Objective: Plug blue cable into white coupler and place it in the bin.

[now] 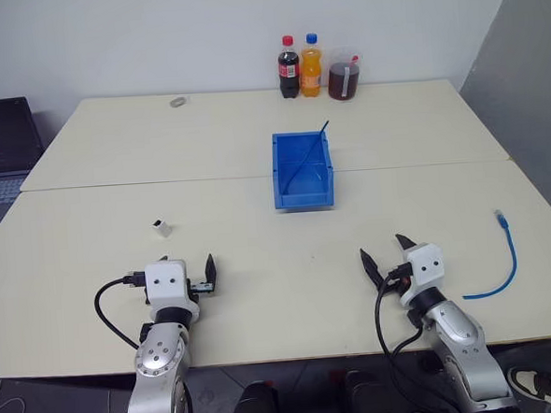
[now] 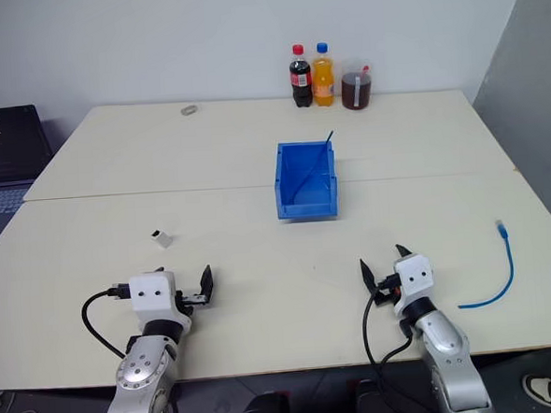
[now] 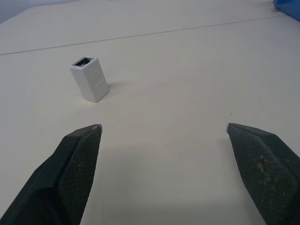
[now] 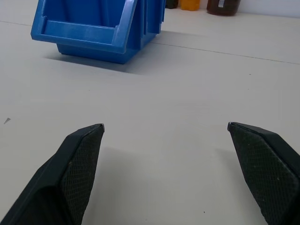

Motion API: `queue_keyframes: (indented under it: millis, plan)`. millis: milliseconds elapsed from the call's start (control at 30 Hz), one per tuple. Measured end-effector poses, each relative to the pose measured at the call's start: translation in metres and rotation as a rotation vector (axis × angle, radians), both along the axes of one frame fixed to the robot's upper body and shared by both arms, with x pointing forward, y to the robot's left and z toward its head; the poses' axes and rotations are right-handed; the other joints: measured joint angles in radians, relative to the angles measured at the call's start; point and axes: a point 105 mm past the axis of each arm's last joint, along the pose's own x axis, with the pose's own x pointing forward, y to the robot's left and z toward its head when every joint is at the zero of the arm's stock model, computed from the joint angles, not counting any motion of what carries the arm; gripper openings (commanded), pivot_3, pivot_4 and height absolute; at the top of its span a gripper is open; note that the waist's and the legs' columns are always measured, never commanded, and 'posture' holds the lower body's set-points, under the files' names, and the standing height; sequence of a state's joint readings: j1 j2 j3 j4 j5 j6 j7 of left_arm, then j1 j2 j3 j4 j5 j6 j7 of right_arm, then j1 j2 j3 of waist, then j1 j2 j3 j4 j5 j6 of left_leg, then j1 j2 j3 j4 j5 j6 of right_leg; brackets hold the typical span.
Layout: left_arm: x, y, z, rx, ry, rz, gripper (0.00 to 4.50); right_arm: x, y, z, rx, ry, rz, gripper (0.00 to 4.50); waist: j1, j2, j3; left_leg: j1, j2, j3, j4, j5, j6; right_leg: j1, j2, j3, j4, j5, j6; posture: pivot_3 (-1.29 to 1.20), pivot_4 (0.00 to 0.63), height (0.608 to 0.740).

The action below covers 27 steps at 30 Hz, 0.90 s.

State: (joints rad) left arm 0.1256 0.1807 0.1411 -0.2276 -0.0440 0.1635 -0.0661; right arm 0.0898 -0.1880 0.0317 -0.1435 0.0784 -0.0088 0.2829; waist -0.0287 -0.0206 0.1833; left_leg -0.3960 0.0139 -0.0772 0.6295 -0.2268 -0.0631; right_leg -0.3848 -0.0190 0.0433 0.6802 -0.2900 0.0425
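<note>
**Both grippers spread wide and empty over a pale table**

Head views: pale table [image 1: 253, 152] with the bin [image 1: 302, 171] near its middle, open top up, a thin dark wire [image 1: 312, 153] leaning inside. White coupler [image 1: 162, 228] on the left half, ahead of the left gripper [image 1: 207, 272] and apart from it. Blue cable [image 1: 504, 263] curved on the right side, plug end [image 1: 500, 216] pointing away toward the far edge, well apart from the right gripper [image 1: 386, 254]. Both grippers low over the near edge, fingers parted, nothing between them. At the far edge, a cola bottle [image 1: 288, 67], an orange bottle [image 1: 311, 66] and a jar of dark liquid [image 1: 344, 75] standing together; a small grey object [image 1: 177, 102] further left. Laptop [image 1: 1, 148] beside the table on the left.

Left wrist view: two black fingers [image 3: 70, 173] wide apart, bare tabletop between. Coupler [image 3: 90, 78] standing on end, dark socket facing up, slightly tilted, clear of both fingertips.

Right wrist view: fingers [image 4: 75, 173] likewise wide apart and empty. Bin [image 4: 98, 28] ahead, resting on the table, bottles behind it.
</note>
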Motion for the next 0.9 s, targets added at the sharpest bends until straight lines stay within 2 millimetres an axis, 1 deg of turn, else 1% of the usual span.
queue_keyframes:
  millis: [400, 600, 733, 900]
  plan:
    - [-0.002, -0.006, -0.004, 0.000, 0.015, -0.030, 4.50, -0.001, 0.000, -0.002, 0.000, 0.006, -0.002, 4.48, 0.000, 0.000, 0.000, 0.000, 0.000, 0.000, 0.000, 0.000, 0.000, 0.000, 0.000, 0.000, 0.000, 0.000, 0.000, 0.00, 0.150, 0.740]
    - [-0.005, -0.010, -0.005, -0.048, 0.006, -0.090, 4.50, -0.001, 0.000, -0.002, 0.000, 0.007, -0.002, 4.48, 0.000, 0.000, 0.000, 0.000, 0.000, 0.000, 0.000, 0.000, 0.000, 0.000, 0.000, 0.000, 0.000, 0.000, 0.000, 0.00, 0.150, 0.740]
    - [-0.006, -0.009, -0.003, -0.057, 0.003, -0.107, 4.50, -0.001, 0.000, -0.002, 0.001, 0.007, -0.002, 4.48, 0.000, 0.000, 0.000, 0.000, 0.000, 0.000, 0.000, 0.000, 0.000, 0.000, 0.000, 0.000, 0.000, 0.000, 0.000, 0.00, 0.150, 0.740]
    - [-0.011, -0.014, -0.004, -0.085, 0.008, -0.179, 4.50, -0.001, 0.000, -0.002, 0.001, 0.007, -0.002, 4.48, 0.000, 0.000, 0.000, 0.000, 0.000, 0.000, 0.000, 0.000, 0.000, 0.000, 0.000, 0.000, 0.000, 0.000, 0.000, 0.00, 0.150, 0.740]
